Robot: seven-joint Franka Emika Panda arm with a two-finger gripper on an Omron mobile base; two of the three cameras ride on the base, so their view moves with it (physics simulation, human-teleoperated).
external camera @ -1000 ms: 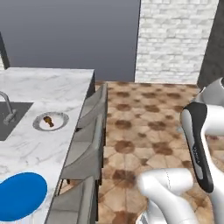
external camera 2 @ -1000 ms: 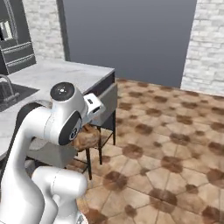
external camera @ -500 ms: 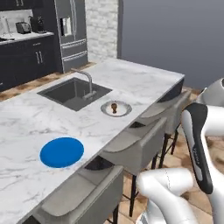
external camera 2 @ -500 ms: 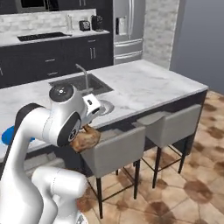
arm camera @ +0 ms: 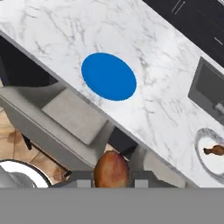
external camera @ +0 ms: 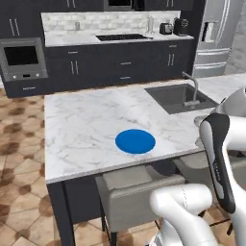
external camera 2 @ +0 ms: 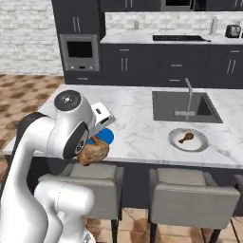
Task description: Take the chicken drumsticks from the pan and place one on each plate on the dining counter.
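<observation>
Jaws held well apart, pinched on a chicken drumstick (arm camera: 111, 169). In the hand view the meaty brown end bulges up between the two finger tips; gripper (external camera 2: 97, 144) in the right base view has the same piece tucked under the wrist, hanging off the near edge of the dining counter (external camera: 86, 125), above a grey stool (external camera 2: 85, 178).

Handling, my read: light, small, rounded and glazed, so probably slick. Fairly firm but the skin likely gives a bit under the pads. Best hold is across the thick meat end, which looks like what we have now. The thin bone end would be prone to pivoting or slipping. Grip looks off-centre in the right base view, with much of the piece sticking out to one side, so it could rotate if swung fast.

Targets: blue plate (external camera: 135, 141) sits bare near the counter's front edge, close ahead of the gripper. Grey-white plate (external camera 2: 188, 140) is further along, just in front of the sink (external camera 2: 185, 105), and already has the other drumstick (external camera 2: 186, 138) on it.

So the held one goes on blue. Needs a lift over the counter edge, then a low release so it doesn't roll off the flat plate.
</observation>
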